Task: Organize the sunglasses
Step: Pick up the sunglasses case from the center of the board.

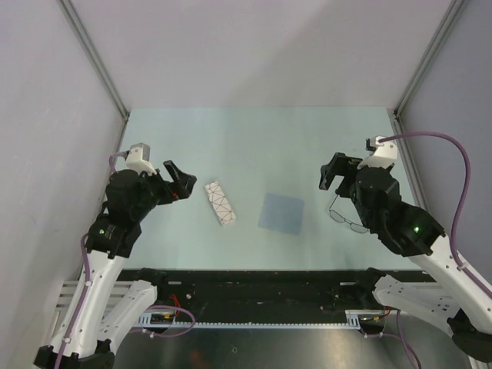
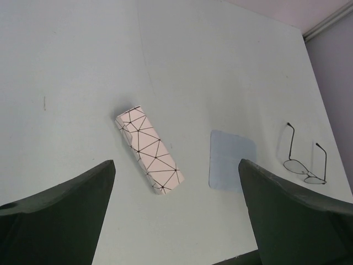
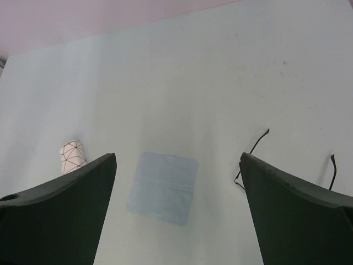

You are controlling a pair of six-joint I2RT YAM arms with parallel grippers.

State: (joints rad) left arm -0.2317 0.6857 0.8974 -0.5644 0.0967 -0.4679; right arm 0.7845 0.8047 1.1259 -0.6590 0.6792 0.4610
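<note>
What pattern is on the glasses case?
Case: white with black triangular lines; left wrist view.

Left end effector (image 1: 178, 182) and right end effector (image 1: 332, 174) hover, jaws spread.

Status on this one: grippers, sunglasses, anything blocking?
Left gripper open, empty. Right gripper open, empty. Sunglasses unfolded on table, untouched. Case and cloth lie clear of them.

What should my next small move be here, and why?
Probably lower the right gripper onto the sunglasses, lying unfolded close beside it. Both grippers are open and empty, and the patterned case sits nearer the left gripper, so the right one looks best placed.
</note>
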